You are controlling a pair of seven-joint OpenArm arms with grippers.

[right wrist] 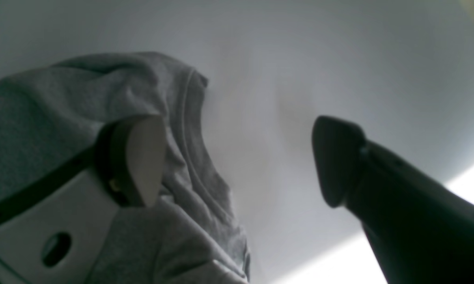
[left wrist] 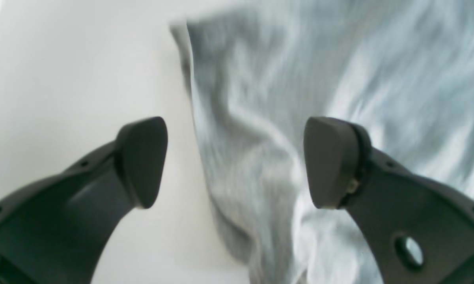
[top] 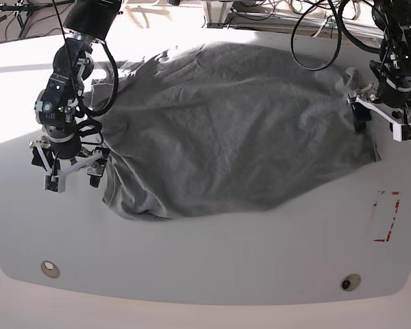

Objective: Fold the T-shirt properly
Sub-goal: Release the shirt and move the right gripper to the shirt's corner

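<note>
The heather-grey T-shirt (top: pixel 233 130) lies spread and wrinkled across the white table (top: pixel 212 260). My left gripper (top: pixel 380 129) is open at the shirt's left edge. In the left wrist view the left gripper (left wrist: pixel 237 161) straddles a rumpled edge of the T-shirt (left wrist: pixel 339 59), with nothing held. My right gripper (top: pixel 73 179) is open at the shirt's right edge. In the right wrist view the right gripper (right wrist: pixel 237 161) is open over bare table. A hemmed fold of the T-shirt (right wrist: pixel 43 110) lies behind one of its fingers (right wrist: pixel 142 157). No lettering shows.
A red rectangular mark (top: pixel 385 216) is on the table at the front right. Two small round fittings (top: pixel 49 267) (top: pixel 349 281) sit near the curved front edge. Cables and stands (top: pixel 315 27) run along the back.
</note>
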